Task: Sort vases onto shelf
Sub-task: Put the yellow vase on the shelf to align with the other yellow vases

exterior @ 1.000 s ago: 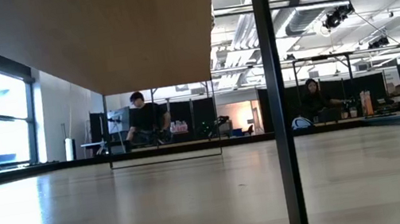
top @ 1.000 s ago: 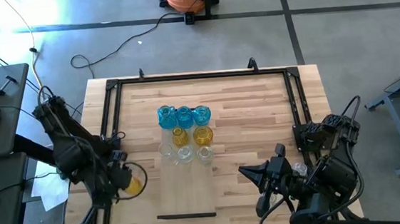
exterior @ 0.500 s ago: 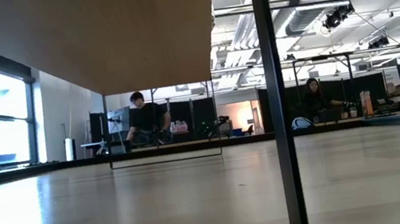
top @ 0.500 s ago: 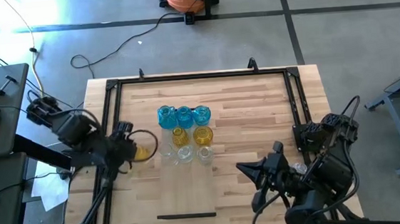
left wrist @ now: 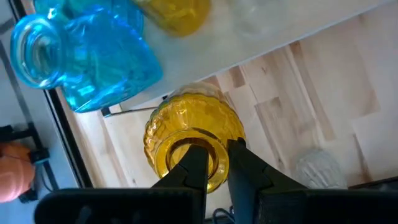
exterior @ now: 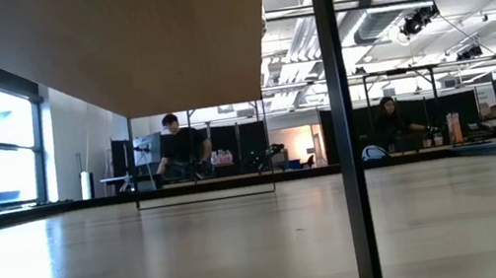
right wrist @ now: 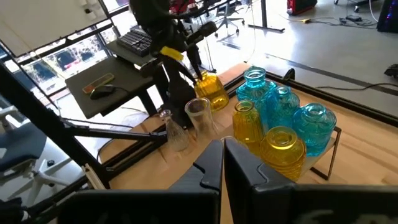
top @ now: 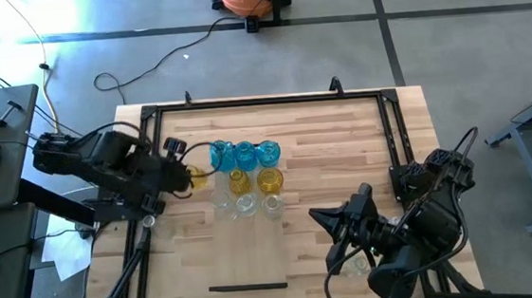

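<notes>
The pale shelf (top: 245, 251) stands mid-table and carries a cluster of vases: three blue ones (top: 245, 154) at the back, two yellow (top: 269, 180) in the middle and three clear (top: 246, 204) in front. My left gripper (top: 188, 177) hangs just left of the blue row, shut on another yellow vase (top: 198, 177), which also shows in the left wrist view (left wrist: 193, 124). The right wrist view shows that vase (right wrist: 211, 90) hanging beside the cluster. My right gripper (top: 321, 216) waits shut at the near right, holding nothing. My left gripper holds the yellow vase by the rim of its mouth (left wrist: 219, 158). One finger (left wrist: 194, 167) is inside the neck and the other (left wrist: 242, 167) outside it. The fingers come steeply from above. The vase hangs below them, clear of table and shelf.
A black rail frame (top: 262, 100) edges the table's far and side borders. One clear vase (left wrist: 317, 169) sits on the planks below my left gripper, and another clear one (top: 356, 266) under my right arm. Two people (exterior: 179, 145) sit in the room beyond.
My left gripper has risen from the table's near left and swung toward the far edge and the right, up to the shelf's left side by the blue vases. It rolled its wrist on the way. The yellow vase went with it, lifted clear.
</notes>
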